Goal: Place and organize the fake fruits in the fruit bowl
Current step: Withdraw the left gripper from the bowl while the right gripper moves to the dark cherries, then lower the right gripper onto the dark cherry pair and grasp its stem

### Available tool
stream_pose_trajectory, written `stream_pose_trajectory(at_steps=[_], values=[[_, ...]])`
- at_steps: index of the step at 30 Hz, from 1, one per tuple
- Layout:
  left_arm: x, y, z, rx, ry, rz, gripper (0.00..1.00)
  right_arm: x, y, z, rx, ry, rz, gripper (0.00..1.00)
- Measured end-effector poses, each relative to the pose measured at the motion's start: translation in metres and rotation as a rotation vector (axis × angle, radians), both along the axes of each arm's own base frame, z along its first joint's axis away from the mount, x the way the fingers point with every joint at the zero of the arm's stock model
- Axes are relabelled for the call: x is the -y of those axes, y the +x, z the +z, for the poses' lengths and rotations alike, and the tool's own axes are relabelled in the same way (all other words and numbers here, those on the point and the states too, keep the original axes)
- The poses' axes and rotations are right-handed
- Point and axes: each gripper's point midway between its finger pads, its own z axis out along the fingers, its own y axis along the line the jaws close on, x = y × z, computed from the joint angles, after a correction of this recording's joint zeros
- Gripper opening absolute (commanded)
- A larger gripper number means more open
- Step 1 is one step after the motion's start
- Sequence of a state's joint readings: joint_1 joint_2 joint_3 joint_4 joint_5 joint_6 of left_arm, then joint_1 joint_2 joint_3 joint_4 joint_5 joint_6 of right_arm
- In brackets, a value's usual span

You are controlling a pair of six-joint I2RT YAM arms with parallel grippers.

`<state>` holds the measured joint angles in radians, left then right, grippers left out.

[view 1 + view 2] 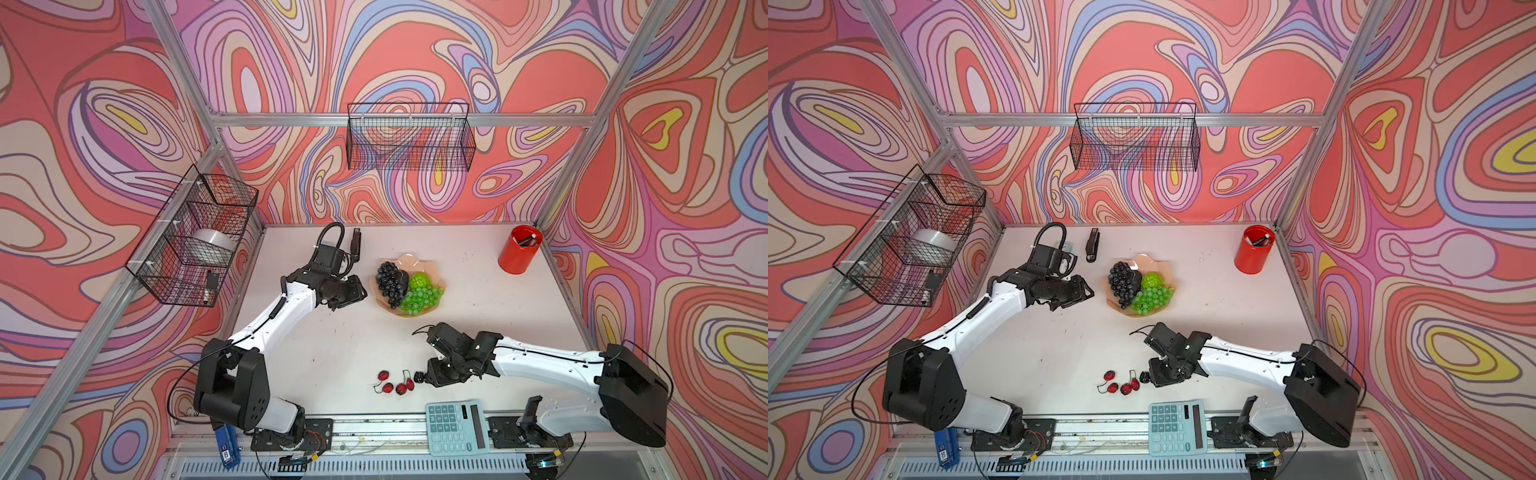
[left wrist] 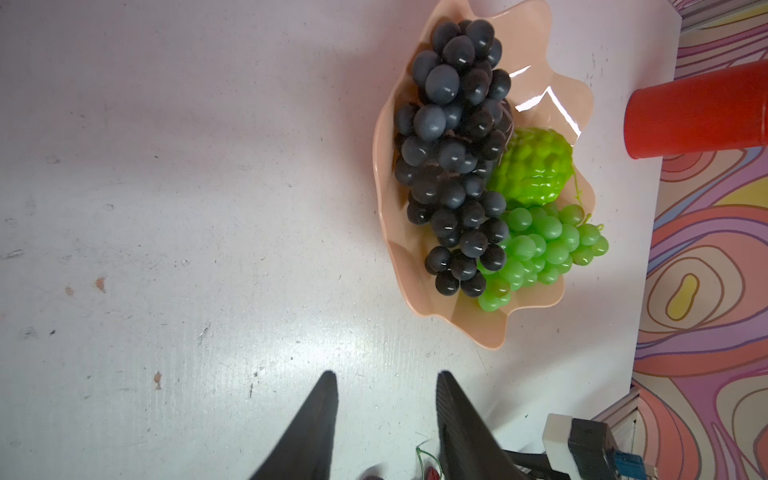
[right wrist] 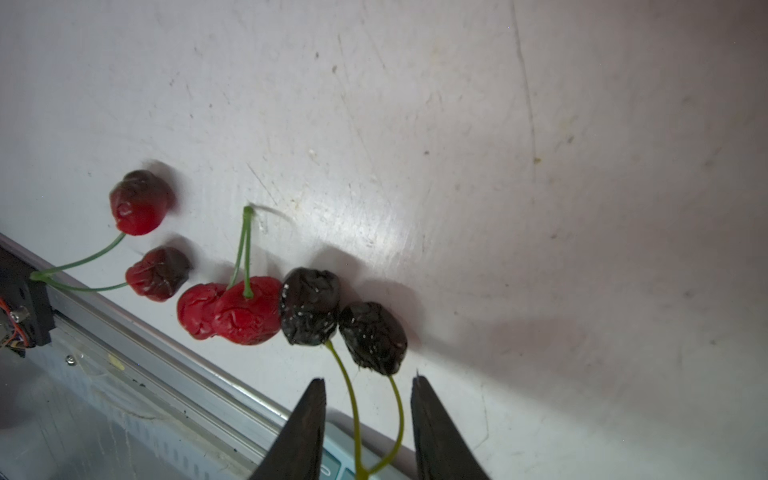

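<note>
The left arm (image 1: 274,316) stretches from the front edge of the worktop (image 1: 332,345) toward its middle, the left gripper (image 2: 384,376) empty with jaws apart. The right arm (image 1: 540,361) bends low near the front edge, the right gripper (image 3: 368,380) parted.

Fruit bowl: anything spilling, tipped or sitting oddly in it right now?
Slightly. The green grape bunch pokes out past the rim of the fruit bowl, on its right-hand side as the top views show it. The purple grape bunch and bumpy green ball sit inside. Nothing looks spilled or damaged.
</note>
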<state>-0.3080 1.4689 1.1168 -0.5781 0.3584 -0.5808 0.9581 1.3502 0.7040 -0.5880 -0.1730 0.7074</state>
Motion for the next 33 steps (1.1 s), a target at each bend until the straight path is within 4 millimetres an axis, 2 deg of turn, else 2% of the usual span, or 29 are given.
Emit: stream_pose_trajectory(at_steps=[12, 21, 23, 26, 27, 29, 33], values=[[0.000, 0.000, -0.003, -0.008, 0.002, 0.000, 0.43, -0.004, 0.002, -0.001, 0.014, 0.022, 0.009, 0.13], [0.000, 0.000, -0.003, -0.008, 0.003, 0.000, 0.43, -0.005, 0.003, -0.001, 0.016, 0.022, 0.012, 0.03], [0.000, 0.000, -0.003, -0.008, 0.003, 0.000, 0.43, -0.006, 0.003, 0.000, 0.017, 0.024, 0.011, 0.08], [0.000, 0.000, -0.004, -0.010, 0.004, 0.000, 0.43, -0.008, 0.005, 0.004, 0.022, 0.029, 0.012, 0.38], [0.000, 0.000, -0.004, -0.011, 0.005, -0.001, 0.43, -0.009, 0.006, 0.006, 0.025, 0.029, 0.015, 0.44], [0.000, 0.000, -0.004, -0.011, 0.005, -0.001, 0.43, -0.010, 0.006, 0.010, 0.032, 0.031, 0.025, 0.46], [0.000, 0.000, -0.004, -0.011, 0.005, -0.001, 0.43, -0.008, 0.004, 0.015, 0.037, 0.032, 0.044, 0.45]])
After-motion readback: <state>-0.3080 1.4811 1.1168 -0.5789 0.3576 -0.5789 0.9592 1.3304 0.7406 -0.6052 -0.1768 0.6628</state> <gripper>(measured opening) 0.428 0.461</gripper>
